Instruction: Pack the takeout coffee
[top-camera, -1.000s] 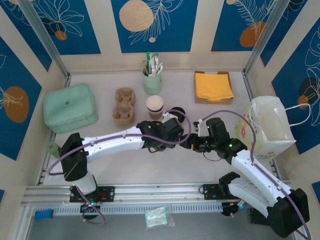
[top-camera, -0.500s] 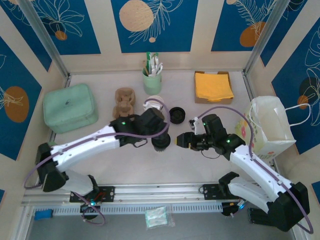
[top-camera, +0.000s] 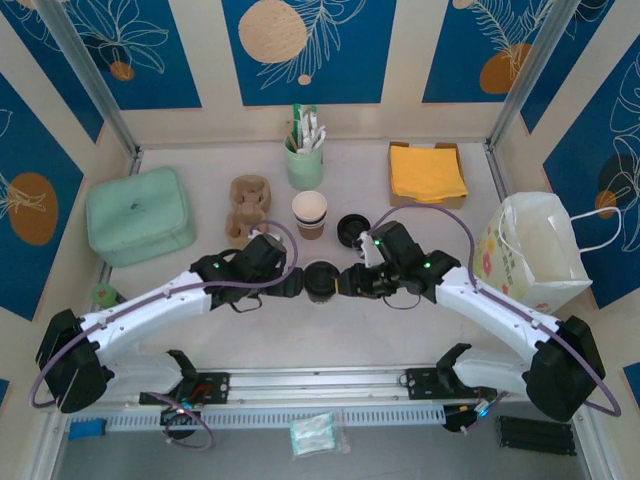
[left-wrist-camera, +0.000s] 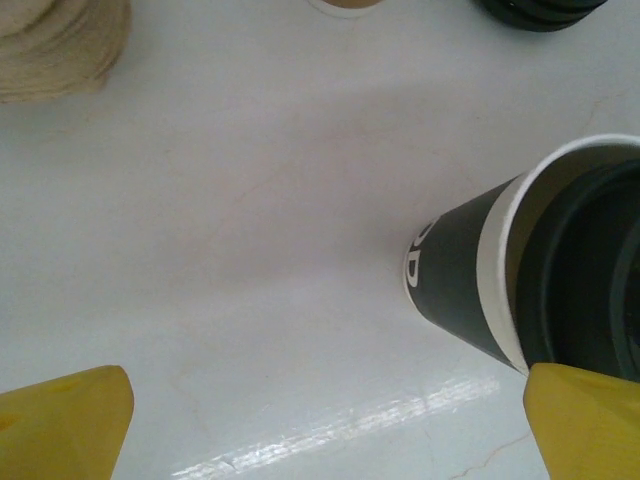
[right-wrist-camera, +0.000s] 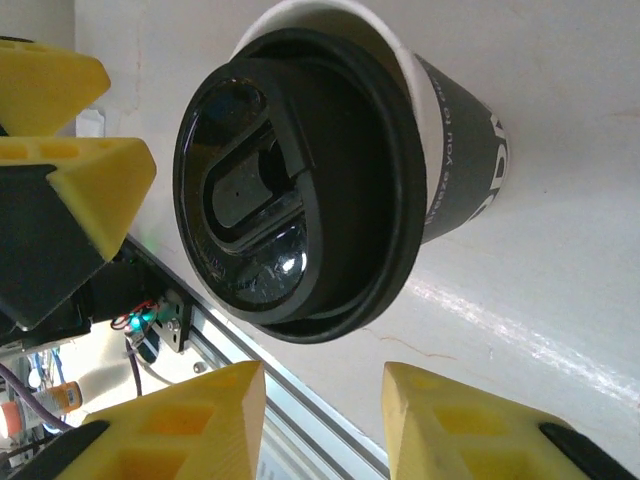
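Note:
The takeout coffee stands upright on the table between my two grippers. Its body is dark with white print, with a white rim and a black lid. My left gripper is just left of the cup and open wide. In the left wrist view the cup sits beside the right fingertip, outside the jaws. My right gripper is open just right of the cup. Its yellow fingers stop short of the lid.
A lidless kraft cup and loose black lids stand just behind. Further off are a pulp carrier stack, a green utensil cup, yellow napkins, a mint box and a white paper bag at right.
The left arm has pulled back to the left, leaving the lidded cup standing on the table. The right gripper has moved left up to the cup.

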